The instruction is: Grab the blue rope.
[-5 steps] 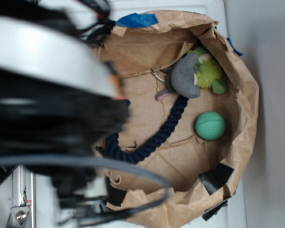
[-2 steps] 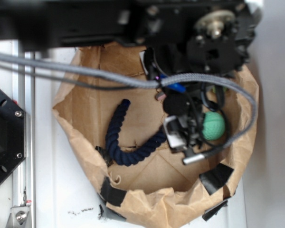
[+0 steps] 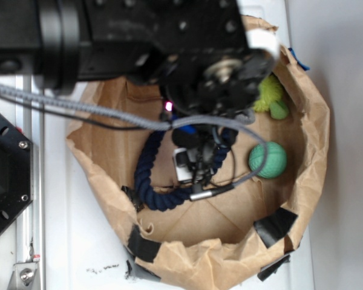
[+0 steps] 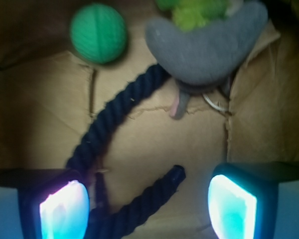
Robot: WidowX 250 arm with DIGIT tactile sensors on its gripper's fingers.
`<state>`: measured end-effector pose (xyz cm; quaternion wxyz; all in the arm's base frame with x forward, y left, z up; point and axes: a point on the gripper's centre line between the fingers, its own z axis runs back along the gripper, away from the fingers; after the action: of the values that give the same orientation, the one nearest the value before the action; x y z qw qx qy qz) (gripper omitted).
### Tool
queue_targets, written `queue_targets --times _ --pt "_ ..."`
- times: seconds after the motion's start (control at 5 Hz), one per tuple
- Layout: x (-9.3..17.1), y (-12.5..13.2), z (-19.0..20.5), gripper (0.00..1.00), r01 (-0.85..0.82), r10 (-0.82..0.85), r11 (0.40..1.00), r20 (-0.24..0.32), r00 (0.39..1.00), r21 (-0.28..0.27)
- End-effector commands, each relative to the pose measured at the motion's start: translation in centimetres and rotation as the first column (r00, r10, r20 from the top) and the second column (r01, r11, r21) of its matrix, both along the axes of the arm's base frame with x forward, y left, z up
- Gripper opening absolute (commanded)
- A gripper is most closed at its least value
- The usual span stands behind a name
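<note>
Blue rope [image 4: 114,164] btwn open hand [image 4: 147,206] fingers

Rope [image 4: 114,114] inside the paper bag [image 3: 308,151], gripper [image 4: 148,204] above it (ball [image 4: 98,33] and plush [image 4: 209,45] beyond).

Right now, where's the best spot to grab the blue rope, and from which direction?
Probably the short free arm of the blue rope, coming straight down from above. In the wrist view it lies flat on the cardboard between the open fingers, clear of the grey toy that overlaps the long arm's far end and apart from the green ball.
</note>
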<state>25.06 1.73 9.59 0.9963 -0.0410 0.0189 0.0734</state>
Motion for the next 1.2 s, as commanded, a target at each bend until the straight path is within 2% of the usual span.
queue_targets --times 0.0,0.2,1.0 --pt "-0.87 -2.42 -0.57 1.00 0.000 -0.004 0.994 -0.031 1.000 -0.106" --pt "-1.25 -3.34 -1.28 1.00 0.036 -0.052 0.987 -0.099 0.994 -0.160" --pt "-1.25 -3.34 -1.28 1.00 0.036 -0.052 0.987 -0.099 0.994 -0.160"
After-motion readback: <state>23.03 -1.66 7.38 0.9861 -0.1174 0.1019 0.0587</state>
